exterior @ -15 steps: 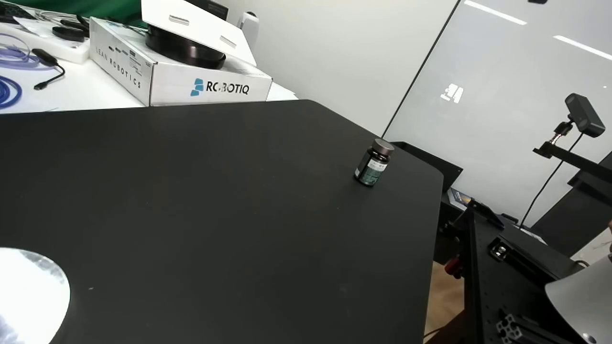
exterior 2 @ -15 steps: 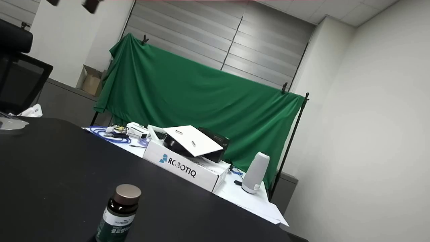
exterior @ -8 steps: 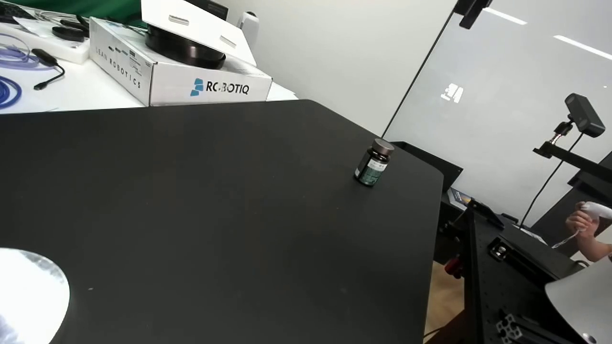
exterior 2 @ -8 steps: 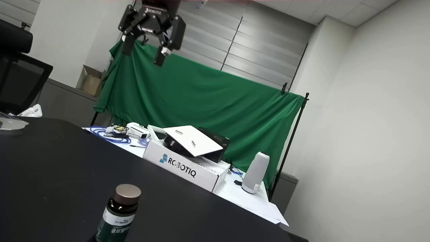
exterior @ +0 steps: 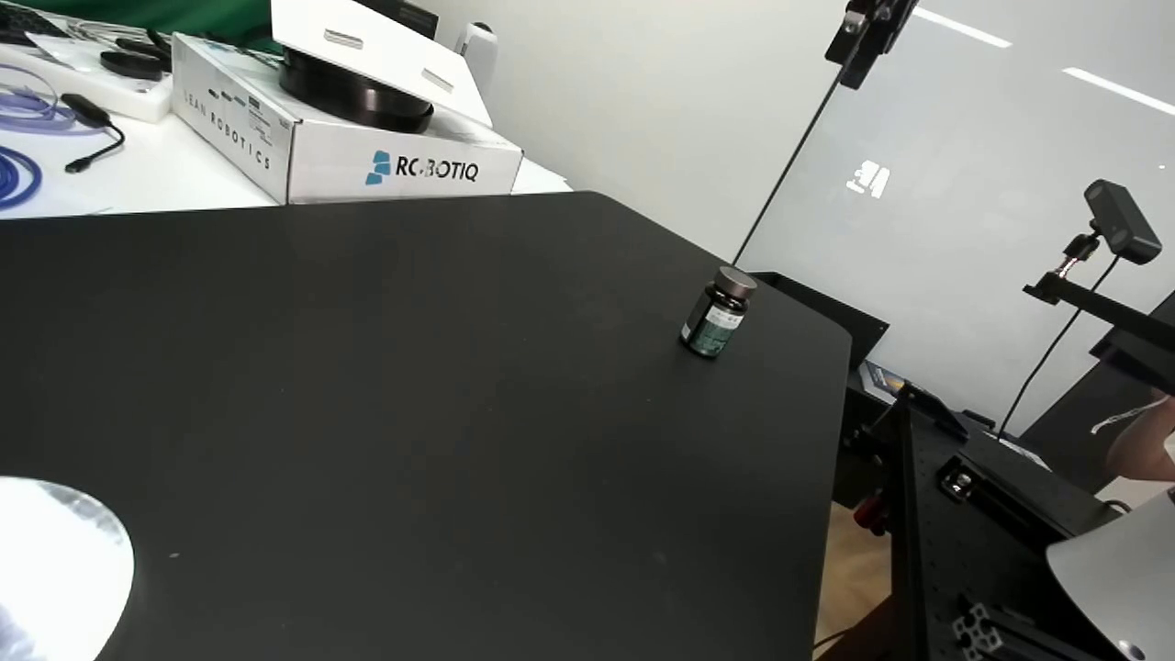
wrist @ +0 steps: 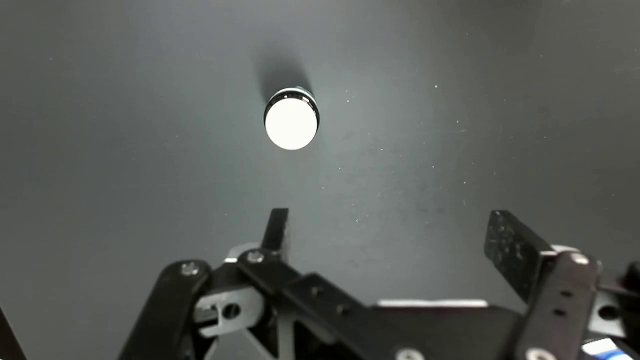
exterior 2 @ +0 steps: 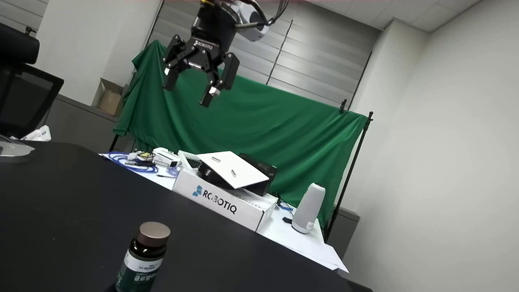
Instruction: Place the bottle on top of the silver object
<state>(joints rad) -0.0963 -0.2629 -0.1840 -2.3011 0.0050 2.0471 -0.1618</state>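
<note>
The bottle, dark with a green label and brown cap, stands upright on the black table in both exterior views (exterior: 716, 317) (exterior 2: 142, 257). In the wrist view its bright cap (wrist: 291, 123) shows above the jaws, left of their middle. The silver object, a flat shiny disc (exterior: 60, 560), is cut off at the lower left of an exterior view; its edge also shows at the left of an exterior view (exterior 2: 16, 150). My gripper (exterior 2: 187, 94) is open and empty, high above the table. It also shows in the wrist view (wrist: 389, 214), fingers wide apart.
The black table (exterior: 413, 395) has a rounded right edge near the bottle. A white Robotiq box (exterior: 404, 170) sits on a white side table behind. A camera on a bracket (exterior: 1122, 222) stands beyond the right edge. A person's arm (exterior: 1143, 441) shows at the far right.
My gripper has come down from the top into both exterior views, moving right in one and left in the other. The bottle and the disc have not moved. The person's hand has shifted.
</note>
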